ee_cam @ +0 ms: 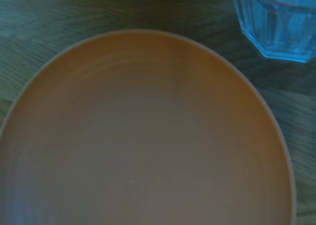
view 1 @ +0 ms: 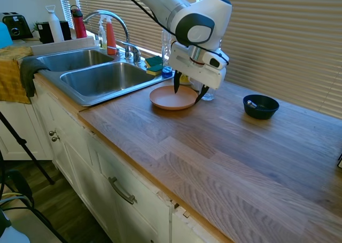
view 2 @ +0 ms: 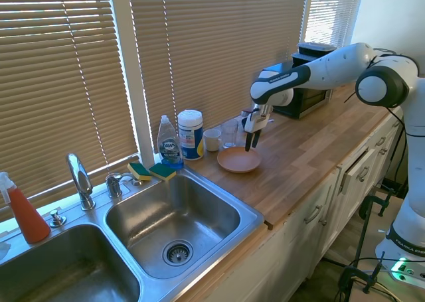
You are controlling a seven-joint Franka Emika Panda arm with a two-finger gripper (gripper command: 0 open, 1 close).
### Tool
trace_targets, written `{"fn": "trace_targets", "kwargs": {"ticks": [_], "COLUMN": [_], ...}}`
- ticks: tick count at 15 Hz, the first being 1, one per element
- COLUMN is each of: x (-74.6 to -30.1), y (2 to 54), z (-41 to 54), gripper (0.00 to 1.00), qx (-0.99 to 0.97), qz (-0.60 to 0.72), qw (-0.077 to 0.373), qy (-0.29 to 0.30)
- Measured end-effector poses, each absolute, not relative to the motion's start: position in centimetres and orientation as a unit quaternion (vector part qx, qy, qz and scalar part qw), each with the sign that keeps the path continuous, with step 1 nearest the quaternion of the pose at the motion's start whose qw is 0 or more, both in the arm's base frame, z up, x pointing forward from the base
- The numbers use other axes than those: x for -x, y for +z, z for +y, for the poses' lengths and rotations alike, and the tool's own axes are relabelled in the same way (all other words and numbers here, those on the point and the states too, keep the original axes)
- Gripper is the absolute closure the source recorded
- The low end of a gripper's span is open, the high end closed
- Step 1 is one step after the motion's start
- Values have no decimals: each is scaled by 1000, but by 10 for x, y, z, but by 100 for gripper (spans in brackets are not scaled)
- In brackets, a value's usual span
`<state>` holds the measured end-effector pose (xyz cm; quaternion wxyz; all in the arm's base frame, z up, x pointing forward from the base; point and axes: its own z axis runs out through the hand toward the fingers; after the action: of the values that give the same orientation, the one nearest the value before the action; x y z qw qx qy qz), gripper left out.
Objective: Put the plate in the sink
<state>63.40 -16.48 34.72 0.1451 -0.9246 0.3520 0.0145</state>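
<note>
**Inspector:** Report the worktop, nearest items first.

**Operator:** From my first exterior camera, the near part of the wooden worktop [view 1: 214, 147] carries nothing I can point to. Further in sits the plate [view 1: 173, 98], flat on the wood, just beside the sink [view 1: 101, 83] but outside it, near the right basin's corner. A small dark bowl [view 1: 261, 106] stands well apart from it, along the worktop away from the sink.

**Inspector:** End effector?

**Operator:** The end effector [view 1: 188, 93] points down at a slight tilt over the plate. Its two dark fingers are spread, one over the plate's inside, the other just outside its right rim; nothing is held between them. I cannot tell whether the tips touch the plate. The second exterior camera agrees: end effector [view 2: 253, 143] above the plate [view 2: 238, 160], fingers apart.

**Inspector:** Wrist camera?

**Operator:** The plate [ee_cam: 143, 136] fills most of it, empty, with a clear glass [ee_cam: 276, 22] just beyond its rim.

**Inspector:** Behind the plate?

**Operator:** By the blinds I see that glass [view 2: 230, 133], a small white cup [view 2: 212, 139], a white canister [view 2: 190, 135] and a dish-soap bottle [view 2: 170, 143]. Two green-and-yellow sponges [view 2: 153, 171] lie on the sink's back rim, beside the faucet [view 2: 81, 180]. An orange spray bottle [view 2: 25, 212] stands at the far end. Both basins look empty.
</note>
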Motion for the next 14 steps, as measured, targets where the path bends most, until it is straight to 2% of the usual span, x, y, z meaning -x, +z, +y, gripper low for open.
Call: {"fn": "trace_targets", "kwargs": {"ticks": [3, 4, 14], "x": [-642, -643, -648], "y": [336, 334, 318], "z": [-156, -153, -144], "gripper": [0, 100, 100], "qx": [927, 927, 925], "qz": [346, 345, 345], "qw": [144, 145, 152], "qy": [21, 23, 34]}}
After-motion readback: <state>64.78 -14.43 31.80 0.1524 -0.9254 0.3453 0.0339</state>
